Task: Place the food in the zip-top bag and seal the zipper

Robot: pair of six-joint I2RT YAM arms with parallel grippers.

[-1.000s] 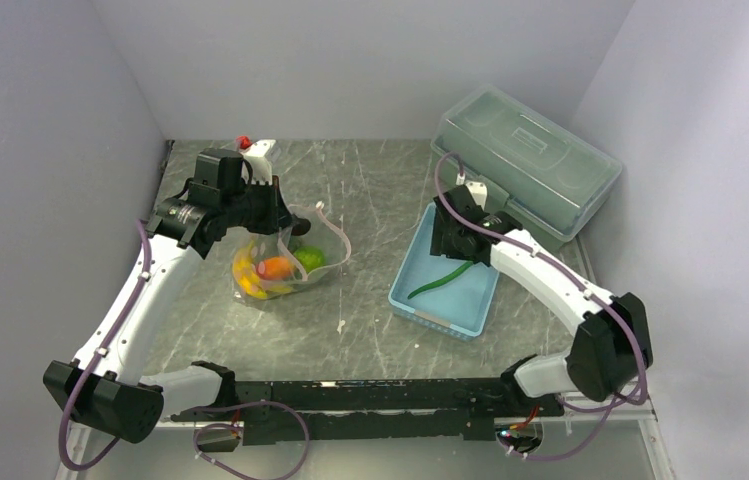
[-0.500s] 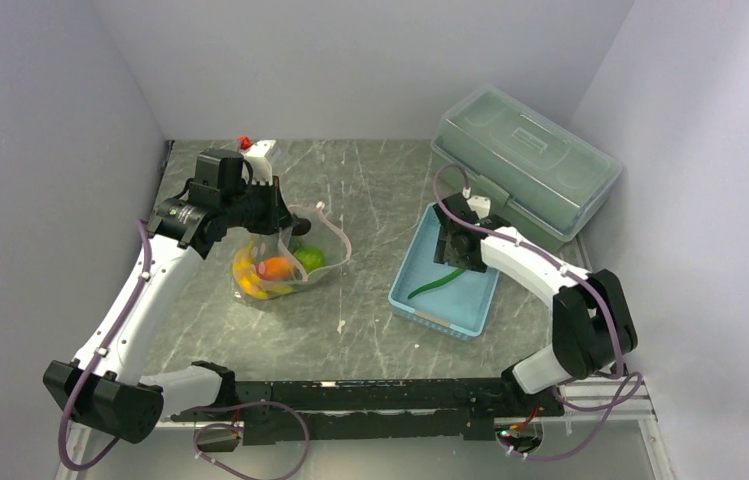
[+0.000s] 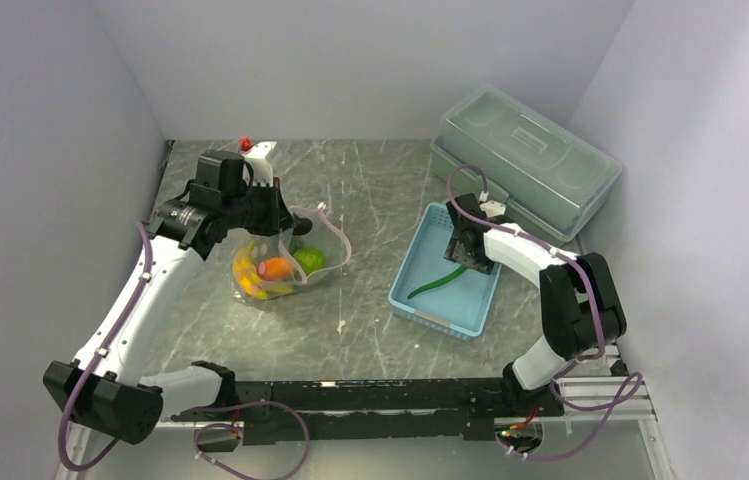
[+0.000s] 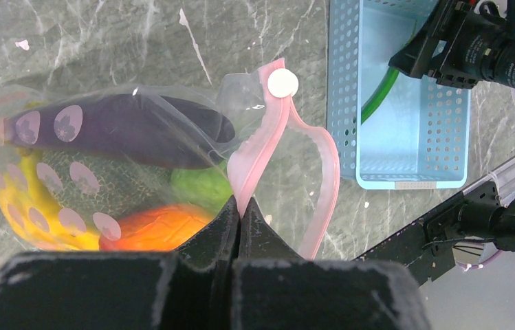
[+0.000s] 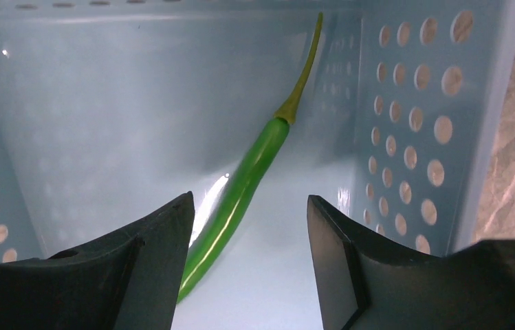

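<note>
The clear zip-top bag lies at mid-left, its mouth open. It holds a purple eggplant, yellow bananas, an orange-red piece, a lime-green fruit and a dark netted melon. My left gripper is shut on the pink zipper strip and holds it up. My right gripper is open, low inside the light blue basket. The thin long green vegetable lies on the basket floor, running under the left finger.
A big translucent grey-green lidded box stands at the back right, just behind the basket. The basket's perforated wall is close on the gripper's right. A small white and red object sits at the back left. A white scrap lies mid-table.
My right gripper has moved right and dropped into the basket over the green vegetable, with its arm folding back. The left gripper and bag have not moved.
</note>
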